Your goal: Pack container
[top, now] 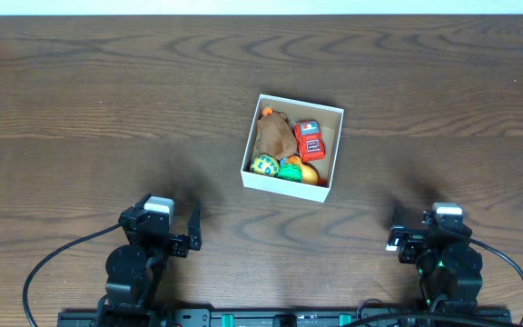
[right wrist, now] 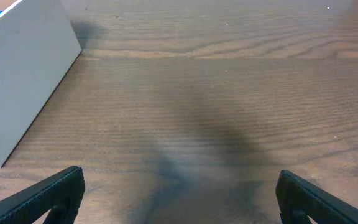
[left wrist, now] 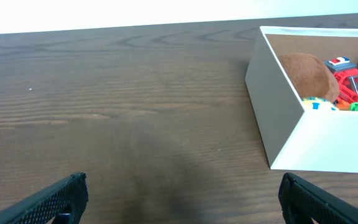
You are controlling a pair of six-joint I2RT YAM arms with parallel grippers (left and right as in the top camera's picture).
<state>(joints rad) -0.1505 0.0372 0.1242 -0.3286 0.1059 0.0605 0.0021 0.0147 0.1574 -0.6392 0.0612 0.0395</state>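
Note:
The container (top: 288,185), a square white cardboard box with a tan inside, sits at the table's middle. It holds a brown plush toy (top: 275,136), a red toy car (top: 310,140), and small yellow, green and orange toys (top: 287,169). The left wrist view shows the container (left wrist: 291,124) at the right with the plush (left wrist: 306,73) inside. The right wrist view shows its white wall (right wrist: 23,81) at the left. My left gripper (left wrist: 182,196) is open and empty, near the front edge at the left. My right gripper (right wrist: 179,196) is open and empty at the front right.
Dark wooden table (top: 107,109) all around the box. Both arm bases and their cables sit along the front edge.

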